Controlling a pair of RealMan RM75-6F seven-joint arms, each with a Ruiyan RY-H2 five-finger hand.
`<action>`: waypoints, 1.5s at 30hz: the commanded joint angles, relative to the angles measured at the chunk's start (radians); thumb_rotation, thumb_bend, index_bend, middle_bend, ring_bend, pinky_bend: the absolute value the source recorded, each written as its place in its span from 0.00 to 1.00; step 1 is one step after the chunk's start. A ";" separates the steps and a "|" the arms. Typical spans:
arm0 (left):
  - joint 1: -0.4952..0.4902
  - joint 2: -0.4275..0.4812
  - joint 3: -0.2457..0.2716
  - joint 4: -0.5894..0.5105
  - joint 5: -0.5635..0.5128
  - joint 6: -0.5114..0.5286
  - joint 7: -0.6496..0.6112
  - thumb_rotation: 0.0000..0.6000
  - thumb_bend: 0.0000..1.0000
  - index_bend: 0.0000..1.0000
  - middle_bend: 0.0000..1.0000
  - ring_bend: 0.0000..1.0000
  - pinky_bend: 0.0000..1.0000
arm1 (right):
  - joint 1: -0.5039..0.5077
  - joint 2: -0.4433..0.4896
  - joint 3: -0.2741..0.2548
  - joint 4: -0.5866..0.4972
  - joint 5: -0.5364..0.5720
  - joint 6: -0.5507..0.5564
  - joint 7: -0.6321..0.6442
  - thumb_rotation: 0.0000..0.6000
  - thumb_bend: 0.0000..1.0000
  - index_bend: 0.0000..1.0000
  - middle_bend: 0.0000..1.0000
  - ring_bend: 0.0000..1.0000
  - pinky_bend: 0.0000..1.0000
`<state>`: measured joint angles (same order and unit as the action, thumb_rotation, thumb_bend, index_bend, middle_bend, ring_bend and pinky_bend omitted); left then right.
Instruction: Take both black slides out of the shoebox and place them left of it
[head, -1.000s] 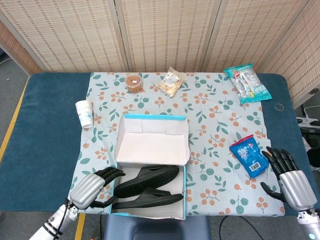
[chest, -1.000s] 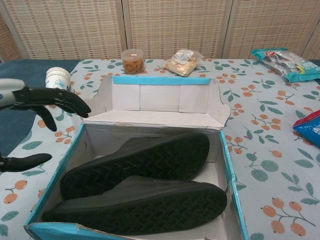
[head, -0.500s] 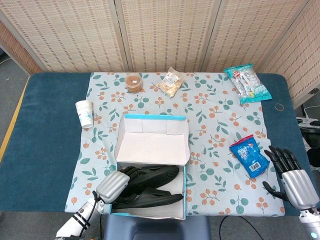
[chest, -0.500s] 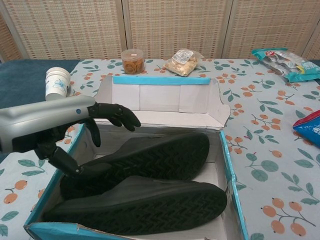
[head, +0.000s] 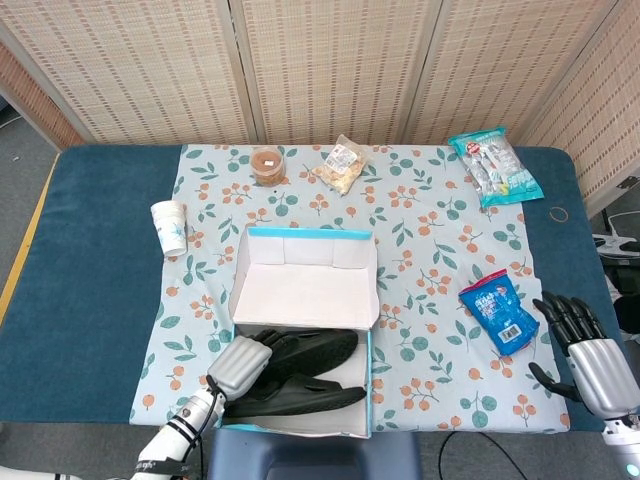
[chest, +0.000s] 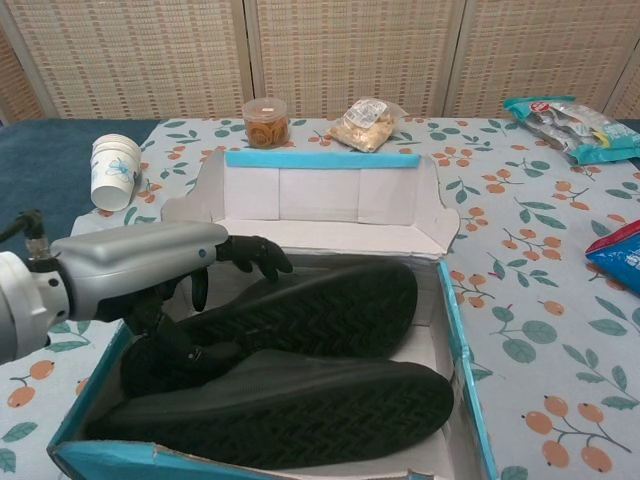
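Two black slides lie on their sides in the open shoebox (head: 362, 385) (chest: 456, 330), a far slide (head: 310, 350) (chest: 320, 315) and a near slide (head: 300, 397) (chest: 290, 410). My left hand (head: 240, 362) (chest: 150, 275) reaches in over the box's left wall. Its fingers (chest: 255, 255) arch over the left end of the far slide and the thumb touches that end from below; the grip is not closed. My right hand (head: 585, 345) hovers with fingers spread at the table's right edge, holding nothing.
The box's lid flap (head: 305, 290) lies open behind it. A paper cup (head: 170, 226) stands left of the box on the floral cloth. A blue packet (head: 498, 310) lies near my right hand. A snack jar (head: 266, 164) and two bags (head: 340, 166) (head: 492, 165) sit at the back.
My left hand came from outside the box's left wall into the box and lowered onto the far slide's left end. The right hand barely shifted.
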<state>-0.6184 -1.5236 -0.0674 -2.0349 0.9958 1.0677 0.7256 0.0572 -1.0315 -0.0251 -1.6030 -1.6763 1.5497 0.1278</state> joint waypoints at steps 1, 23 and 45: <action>-0.025 -0.017 0.006 0.003 -0.045 0.018 0.044 1.00 0.36 0.18 0.18 0.19 0.47 | 0.000 0.001 0.001 0.000 0.001 0.000 0.002 1.00 0.19 0.00 0.00 0.00 0.00; -0.131 -0.003 0.010 -0.001 -0.193 0.024 0.078 1.00 0.36 0.53 0.56 0.44 0.55 | -0.004 -0.004 0.013 -0.009 0.029 -0.010 -0.025 1.00 0.19 0.00 0.00 0.00 0.00; -0.142 -0.008 0.028 0.048 -0.074 0.018 -0.058 1.00 0.57 0.83 0.90 0.72 0.74 | -0.009 -0.003 0.025 -0.011 0.049 -0.007 -0.024 1.00 0.19 0.00 0.00 0.00 0.00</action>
<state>-0.7656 -1.5258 -0.0412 -2.0035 0.8939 1.0911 0.6965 0.0479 -1.0343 -0.0003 -1.6143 -1.6270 1.5422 0.1040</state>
